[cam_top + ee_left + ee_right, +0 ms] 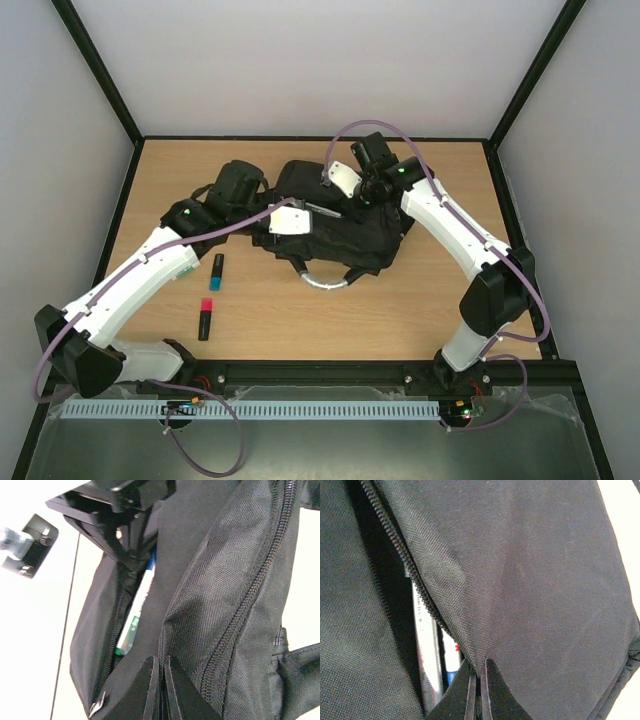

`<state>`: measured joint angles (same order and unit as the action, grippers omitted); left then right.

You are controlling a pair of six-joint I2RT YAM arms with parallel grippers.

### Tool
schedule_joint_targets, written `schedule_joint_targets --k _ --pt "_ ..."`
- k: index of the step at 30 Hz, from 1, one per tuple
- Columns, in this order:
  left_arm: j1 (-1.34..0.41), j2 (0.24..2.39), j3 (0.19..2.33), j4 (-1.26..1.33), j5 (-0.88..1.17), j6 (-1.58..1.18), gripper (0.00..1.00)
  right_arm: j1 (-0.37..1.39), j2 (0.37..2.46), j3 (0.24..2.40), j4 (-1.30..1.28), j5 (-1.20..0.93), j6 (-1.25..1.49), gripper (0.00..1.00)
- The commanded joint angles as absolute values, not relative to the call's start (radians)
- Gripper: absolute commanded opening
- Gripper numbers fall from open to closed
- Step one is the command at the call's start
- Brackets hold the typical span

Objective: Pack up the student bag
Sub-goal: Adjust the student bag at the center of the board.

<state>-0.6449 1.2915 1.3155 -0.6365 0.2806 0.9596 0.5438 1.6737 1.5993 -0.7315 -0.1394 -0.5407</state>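
Left claw (160, 692) pressed together, pinching student bag (350, 240) fabric beside its open zip pocket; right claw (478, 690) pinches the pocket edge too. Bag lies upper centre on counter (420, 310). Pen (136, 617) inside pocket.

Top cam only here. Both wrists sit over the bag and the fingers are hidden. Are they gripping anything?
Observer: The left gripper has its fingers shut on a fold of the student bag, next to a zip.
Operator: Right one?
Observer: The right gripper is shut on the fabric edge beside an open zip.
Operator: Anything inside that opening?
Observer: Yes, a white pen lies in the gap, with a second pen beside it.
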Motion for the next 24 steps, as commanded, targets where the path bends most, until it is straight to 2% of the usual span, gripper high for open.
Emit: schedule_joint_targets --k 1,11,19,24 --pt "-0.643 1.281 1.282 -0.573 0.315 0.906 0.02 0.534 1.677 1.625 -0.723 -0.075 -0.559 0.01" --pt "-0.652 1.327 1.158 -0.556 0.349 0.777 0.02 0.522 1.664 1.638 -0.712 -0.075 -0.525 0.01" --pt "-0.657 1.304 1.310 -0.423 0.320 0.652 0.02 0.520 1.654 1.613 -0.705 -0.047 -0.532 0.01" --pt "-0.657 1.323 1.242 -0.455 0.319 0.662 0.02 0.518 1.670 1.587 -0.692 -0.023 -0.523 0.01"
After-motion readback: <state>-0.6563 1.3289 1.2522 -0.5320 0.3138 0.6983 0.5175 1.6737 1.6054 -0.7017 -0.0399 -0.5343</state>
